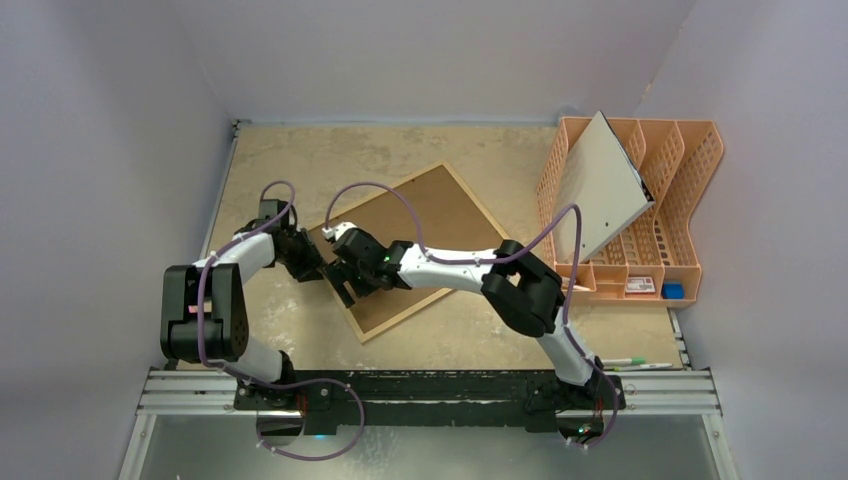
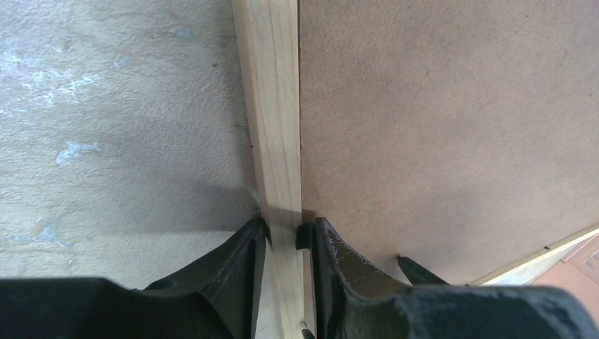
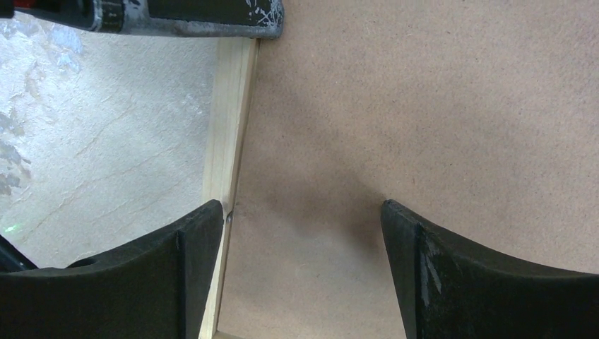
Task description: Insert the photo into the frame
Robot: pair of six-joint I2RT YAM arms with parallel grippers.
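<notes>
The frame (image 1: 440,215) lies face down and slantwise on the table, its brown fibreboard back up. My left gripper (image 1: 318,262) is shut on the frame's light-wood rail (image 2: 272,106) along the near-left edge; in the left wrist view the left gripper (image 2: 284,236) has one finger outside the rail and one on the back board. My right gripper (image 1: 345,278) hovers open right beside it. In the right wrist view the right gripper (image 3: 304,212) spans the brown back (image 3: 424,106) with nothing between its fingers, its left fingertip over the rail (image 3: 226,127). The photo is out of view.
An orange plastic file rack (image 1: 690,190) stands at the back right with a grey-white board (image 1: 600,185) leaning in it. Small items lie in its front tray (image 1: 640,285). Pens (image 1: 630,363) lie near the right arm's base. Walls close in on three sides.
</notes>
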